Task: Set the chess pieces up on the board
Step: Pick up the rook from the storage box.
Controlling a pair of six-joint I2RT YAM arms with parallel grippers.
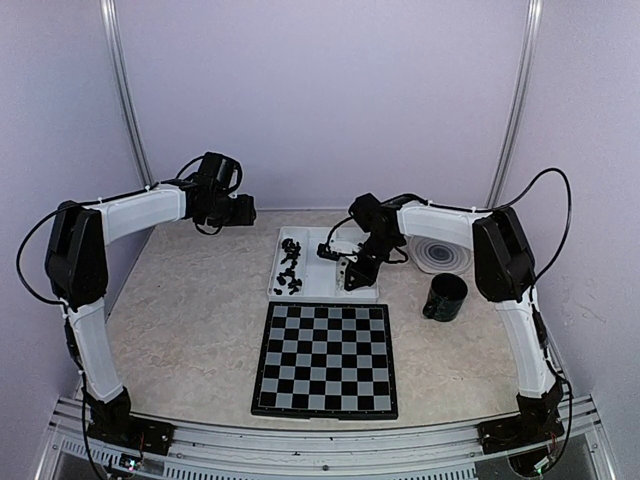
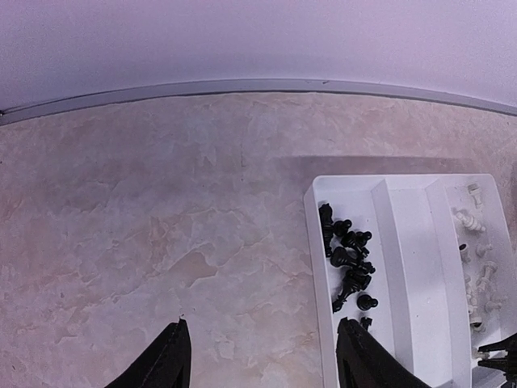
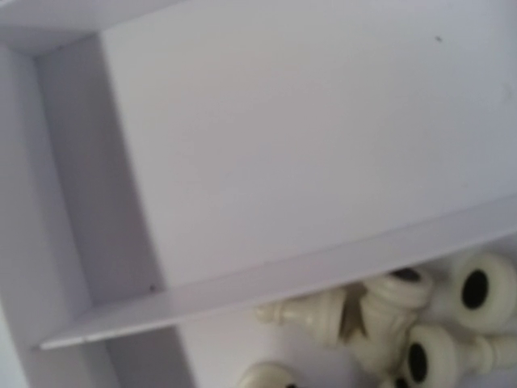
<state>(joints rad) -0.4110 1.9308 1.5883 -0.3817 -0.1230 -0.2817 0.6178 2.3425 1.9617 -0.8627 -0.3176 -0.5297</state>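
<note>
Your right gripper [image 1: 349, 274] reaches into the tray [image 2: 412, 267] over white pieces [image 3: 380, 314]; it is slightly open, but you cannot tell whether it is closing. Your left gripper [image 2: 262, 343] hangs open, empty. The board [image 1: 325, 360] is bare. Crowded pieces could foul the grasp.

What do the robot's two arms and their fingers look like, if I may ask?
The left arm and right arm share white moulded link shells with black joints. Thin black cables loop loosely beside each. The left fingers are black, flat-sided wedges tapering toward their tips.
</note>
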